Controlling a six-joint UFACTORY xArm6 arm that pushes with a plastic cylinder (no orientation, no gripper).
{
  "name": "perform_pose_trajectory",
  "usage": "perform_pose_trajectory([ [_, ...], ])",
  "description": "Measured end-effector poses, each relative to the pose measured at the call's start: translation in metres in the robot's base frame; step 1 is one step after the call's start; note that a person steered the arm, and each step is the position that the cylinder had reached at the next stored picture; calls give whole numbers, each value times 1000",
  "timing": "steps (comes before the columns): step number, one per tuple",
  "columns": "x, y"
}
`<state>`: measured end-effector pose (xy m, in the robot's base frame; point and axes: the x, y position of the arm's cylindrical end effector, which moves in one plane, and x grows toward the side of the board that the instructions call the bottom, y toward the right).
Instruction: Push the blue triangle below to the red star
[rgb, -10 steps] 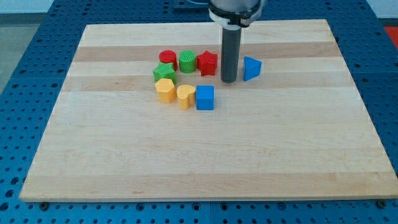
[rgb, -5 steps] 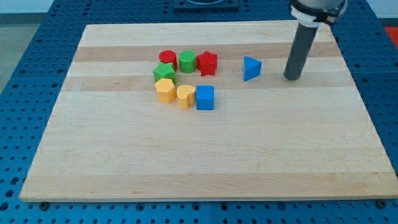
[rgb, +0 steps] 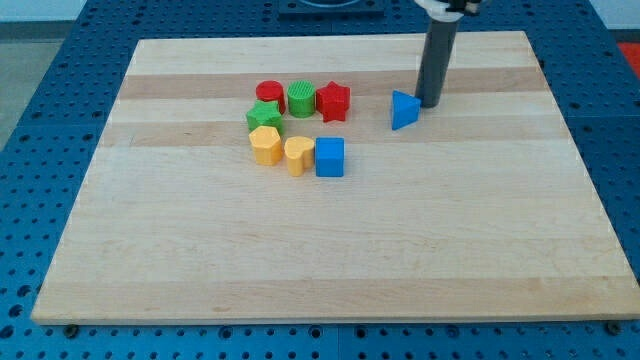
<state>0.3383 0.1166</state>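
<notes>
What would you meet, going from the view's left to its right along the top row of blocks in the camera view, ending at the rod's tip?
Red cylinder → green cylinder → red star → blue triangle → my tip, just right of the triangle.

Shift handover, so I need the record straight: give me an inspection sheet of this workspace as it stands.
Surface: pale wooden board, flat, on blue perforated table.
Job's things: blue triangle block sits to the view's right of red star block, apart.
Clutter: red cylinder, green cylinder, green star, yellow hexagon, yellow heart, blue cube, clustered.
Hand: none; my tip at triangle's upper right.
Cables: nothing seen.
Surroundings: nothing seen.
</notes>
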Motion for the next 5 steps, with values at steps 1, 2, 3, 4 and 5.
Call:
perform_pose_trajectory([
  [1,9,-14],
  [2,20,-31],
  [3,28,-34],
  [4,34,-32],
  [5,44,-30],
])
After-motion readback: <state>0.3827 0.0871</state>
